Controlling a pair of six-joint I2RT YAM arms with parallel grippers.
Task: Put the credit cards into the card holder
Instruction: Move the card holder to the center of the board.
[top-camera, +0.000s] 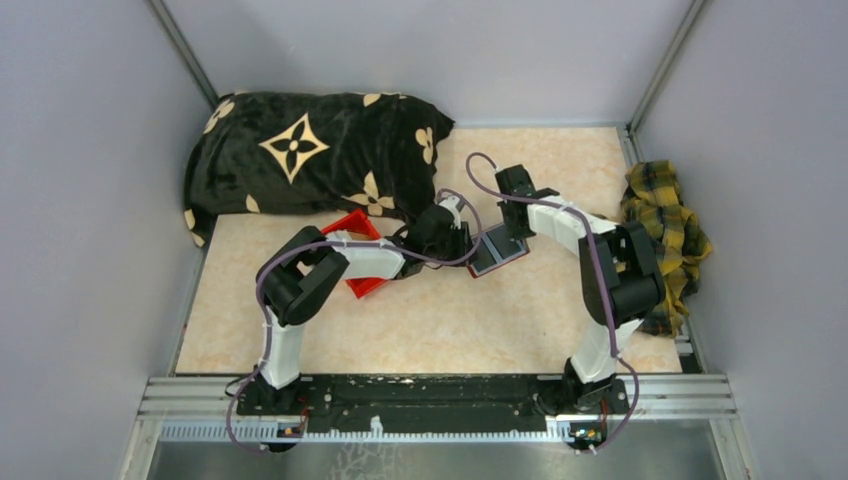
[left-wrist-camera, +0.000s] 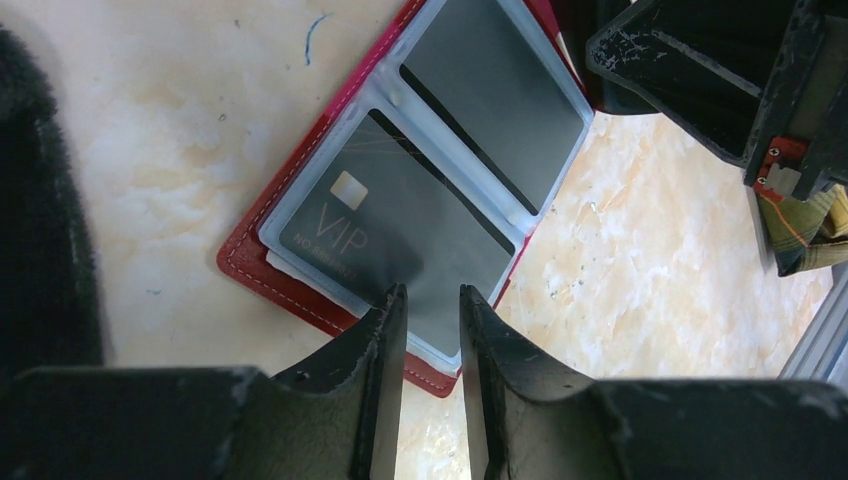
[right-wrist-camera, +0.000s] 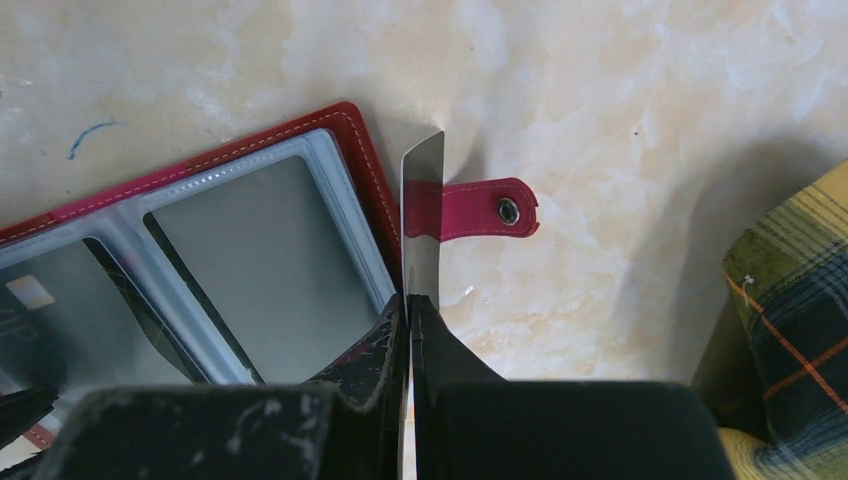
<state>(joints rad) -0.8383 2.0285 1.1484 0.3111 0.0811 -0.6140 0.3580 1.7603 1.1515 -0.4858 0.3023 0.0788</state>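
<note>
Well, take the open card holder (left-wrist-camera: 240, 262) as your mark: it lies flat on the marbled table (top-camera: 450, 320) with its clear pockets facing up. Far to its left and further back, you have the black pillow (top-camera: 310, 150) with tan flowers against the back wall. Closer in, also left of the card holder, the red bin (top-camera: 352, 222) sits mostly covered by your left arm.

Your left gripper (left-wrist-camera: 432, 295) hangs right over the card holder's left end. Its fingers slant more sideways than down and its jaws are a narrow gap apart, with nothing pinched between them. Whether the tips touch the pocket you cannot tell from these views. Under that gap a dark card (left-wrist-camera: 400, 250) marked VIP, with a small pale chip, lies inside the pocket at that end of the card holder. The next pocket (left-wrist-camera: 490, 90) shows a flat grey face, and whether a card sits in it is not clear.

On the card holder's right side its snap tab (right-wrist-camera: 480, 210) sticks out flat on the table. Your right gripper (right-wrist-camera: 410, 300) stands just above that edge, jaws pressed together on a thin pale card (right-wrist-camera: 422, 165). The card is held upright on edge, so you see only its shiny sliver crossing the tab's base, outside the pockets. Well to the right of the card holder, the yellow and dark plaid cloth (top-camera: 665, 235) is bunched at the table's right edge.
</note>
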